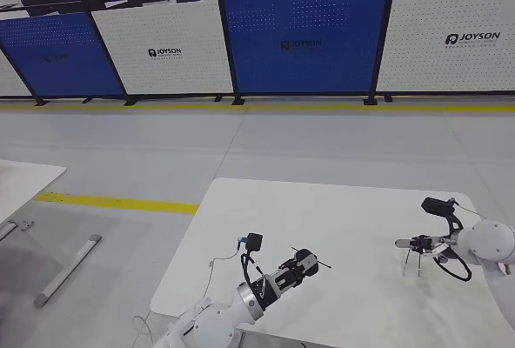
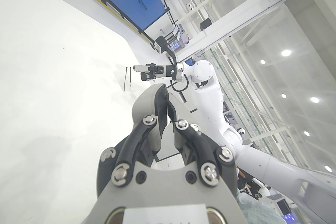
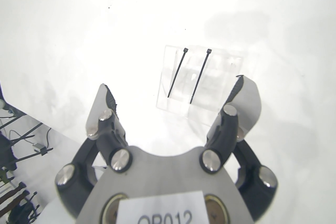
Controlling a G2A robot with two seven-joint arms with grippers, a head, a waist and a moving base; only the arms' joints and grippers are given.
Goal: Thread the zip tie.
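- right gripper (image 3: pixel 173 83) spread wide just above two zip ties (image 3: pixel 200 76) leaning on a clear stand (image 3: pixel 231 64) — raised, likely for easy pinching.
- left gripper (image 2: pixel 166 96) pressed closed, well apart over the table (image 1: pixel 344 217); it pinches a thin black zip tie.

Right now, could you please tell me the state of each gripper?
Left gripper: closed on a thin black zip tie.
Right gripper: open, empty, above two zip ties on a clear stand.
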